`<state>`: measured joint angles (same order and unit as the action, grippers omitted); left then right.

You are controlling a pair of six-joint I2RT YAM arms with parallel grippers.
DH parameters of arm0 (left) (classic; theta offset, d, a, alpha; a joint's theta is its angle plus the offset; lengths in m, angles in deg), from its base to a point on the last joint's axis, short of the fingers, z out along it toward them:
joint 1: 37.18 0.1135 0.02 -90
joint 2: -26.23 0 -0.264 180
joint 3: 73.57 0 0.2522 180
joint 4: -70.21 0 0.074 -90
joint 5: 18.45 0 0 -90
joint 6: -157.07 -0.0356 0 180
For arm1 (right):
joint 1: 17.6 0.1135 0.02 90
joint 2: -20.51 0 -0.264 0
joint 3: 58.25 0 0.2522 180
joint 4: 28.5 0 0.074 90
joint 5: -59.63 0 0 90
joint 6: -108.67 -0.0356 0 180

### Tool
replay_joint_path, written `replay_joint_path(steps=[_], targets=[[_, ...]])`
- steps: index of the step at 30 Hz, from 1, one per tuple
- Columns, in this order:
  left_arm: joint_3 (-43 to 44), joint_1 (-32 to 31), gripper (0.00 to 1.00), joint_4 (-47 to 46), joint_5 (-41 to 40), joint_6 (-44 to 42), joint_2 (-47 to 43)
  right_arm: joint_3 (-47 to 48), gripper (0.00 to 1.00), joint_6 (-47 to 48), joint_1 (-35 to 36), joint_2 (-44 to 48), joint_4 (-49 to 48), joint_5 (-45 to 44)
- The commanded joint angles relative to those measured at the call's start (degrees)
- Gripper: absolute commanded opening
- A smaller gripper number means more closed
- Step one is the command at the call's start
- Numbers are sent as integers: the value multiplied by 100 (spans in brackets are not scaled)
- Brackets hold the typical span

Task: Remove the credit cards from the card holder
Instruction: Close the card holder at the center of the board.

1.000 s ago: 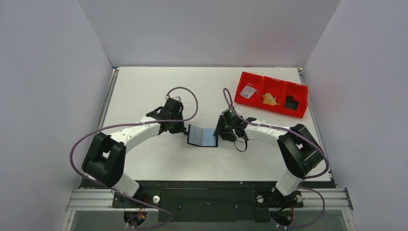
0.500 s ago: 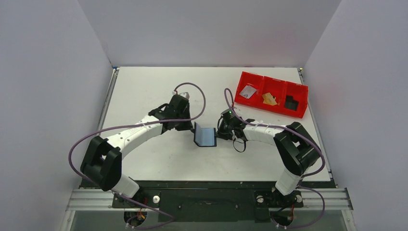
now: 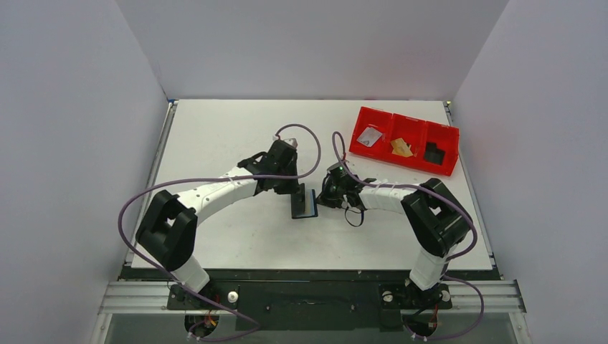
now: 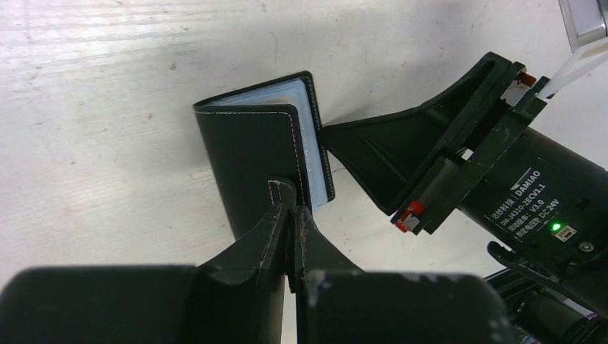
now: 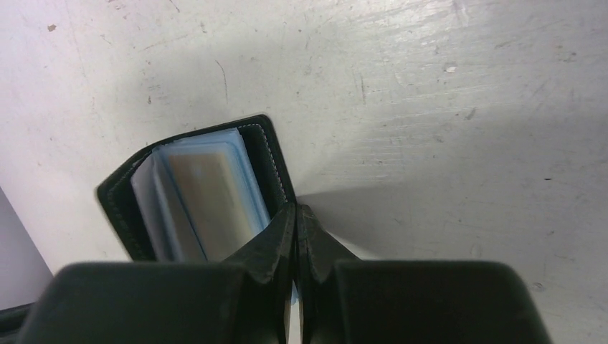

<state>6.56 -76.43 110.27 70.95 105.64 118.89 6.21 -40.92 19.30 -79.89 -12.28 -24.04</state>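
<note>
The card holder, black with bluish clear sleeves, lies at the table's middle, folded nearly closed between both grippers. My left gripper is shut on its left cover; the fingertips pinch the stitched edge. From the other side my right gripper is shut on the right cover's edge, fingertips meeting at the rim. Inside, a tan surface shows through the sleeves. A silver card, a gold card and a black card lie in the red tray.
The red three-compartment tray sits at the back right of the white table. Purple cables loop over both arms near the holder. Grey walls close in the table on three sides.
The left arm swung right and folded the holder from lying open to nearly closed. The right gripper closed on the holder's right cover.
</note>
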Motion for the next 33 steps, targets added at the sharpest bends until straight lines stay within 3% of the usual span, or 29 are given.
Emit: replay_joint_path(steps=[1,5,7,11,15,33], targets=[[341,-134,0,-286,243,94,294,-120,0,-65,68,-104,-193,126],[437,-149,1,-350,330,139,596,-179,0,-38,45,22,-195,107],[461,-156,6,-394,381,159,687,-183,0,-2,40,123,-189,90],[515,-161,18,-415,374,148,798,-198,1,61,-3,377,-27,-23],[579,-158,38,-417,360,99,836,-201,5,154,-80,784,249,-172],[899,-230,55,-546,686,24,860,-45,8,561,-231,2259,1481,-952]])
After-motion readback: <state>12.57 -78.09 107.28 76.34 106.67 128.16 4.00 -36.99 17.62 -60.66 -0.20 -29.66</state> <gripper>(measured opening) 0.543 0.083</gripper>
